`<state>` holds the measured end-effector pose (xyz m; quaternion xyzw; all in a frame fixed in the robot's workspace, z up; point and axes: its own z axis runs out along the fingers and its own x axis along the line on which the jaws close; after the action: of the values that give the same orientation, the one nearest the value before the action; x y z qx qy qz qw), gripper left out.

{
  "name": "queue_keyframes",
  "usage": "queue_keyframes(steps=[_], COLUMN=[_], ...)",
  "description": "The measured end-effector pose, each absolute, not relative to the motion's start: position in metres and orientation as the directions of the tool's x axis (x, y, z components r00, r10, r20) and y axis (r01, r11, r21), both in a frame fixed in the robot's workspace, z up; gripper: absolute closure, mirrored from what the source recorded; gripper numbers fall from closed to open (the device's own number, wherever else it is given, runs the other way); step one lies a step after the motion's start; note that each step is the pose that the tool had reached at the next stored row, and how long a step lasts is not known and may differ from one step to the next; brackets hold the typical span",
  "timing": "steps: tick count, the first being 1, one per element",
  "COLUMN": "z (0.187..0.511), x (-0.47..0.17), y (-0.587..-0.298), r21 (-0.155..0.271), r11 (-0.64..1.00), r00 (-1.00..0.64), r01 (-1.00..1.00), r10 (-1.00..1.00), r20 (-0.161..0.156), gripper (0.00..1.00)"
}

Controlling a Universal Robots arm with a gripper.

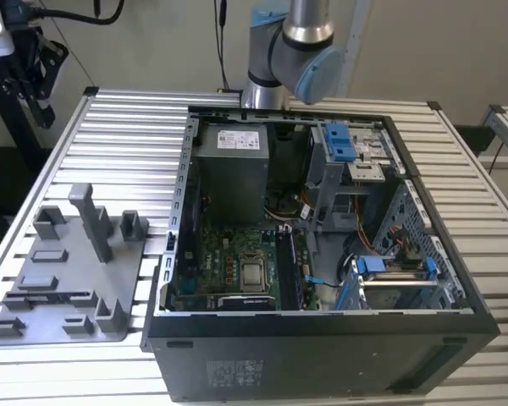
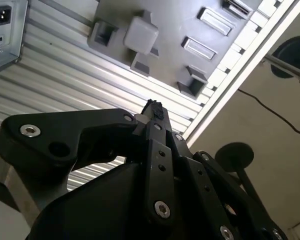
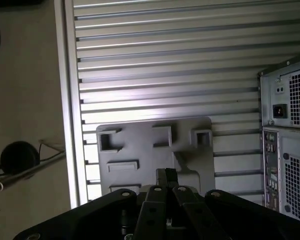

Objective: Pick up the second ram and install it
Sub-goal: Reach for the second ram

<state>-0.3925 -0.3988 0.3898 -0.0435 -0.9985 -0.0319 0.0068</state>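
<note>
An open computer case (image 1: 322, 355) is sitting on a slatted metal counter (image 1: 118, 127), with a gray holder plate (image 1: 110, 279) lying beside it toward the exterior view's left. The memory stick (image 1: 51, 297) is showing as a long, thin dark strip lying flat in the holder plate. It is resting near the plate's front part, well apart from the case, and nothing is touching it. A tall post (image 1: 95, 222) is standing upright on the same plate, farther back.

Inside the case, a square silver-topped processor chip (image 1: 254, 274) is sitting on the green board, and a gray power supply (image 1: 230, 165) is filling the rear corner behind it. The arm (image 1: 300, 51) is rising behind the case and running out past the top of the exterior view.

In both wrist views the end effector (image 2: 153, 107) is hanging high above the holder plate, looking down on its blocks and recesses. Its two black fingers are pressing together at their tips, so it is sitting closed. In the first wrist view the end effector (image 3: 166, 174) is pointing toward the plate's middle, with the rear of the case off to one side.
</note>
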Motion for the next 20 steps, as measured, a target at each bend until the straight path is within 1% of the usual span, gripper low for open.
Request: queue_keyframes(steps=[12,20], z=[0.388,0.385], x=[-0.415,-0.415], y=[-0.400,-0.433], r21=[0.064,0.064], r11=[0.995,0.995], r00=[-0.997,-0.997], r01=[0.083,0.083], r10=[0.082,0.083], r20=[0.011,0.011], gripper=[0.89,0.89])
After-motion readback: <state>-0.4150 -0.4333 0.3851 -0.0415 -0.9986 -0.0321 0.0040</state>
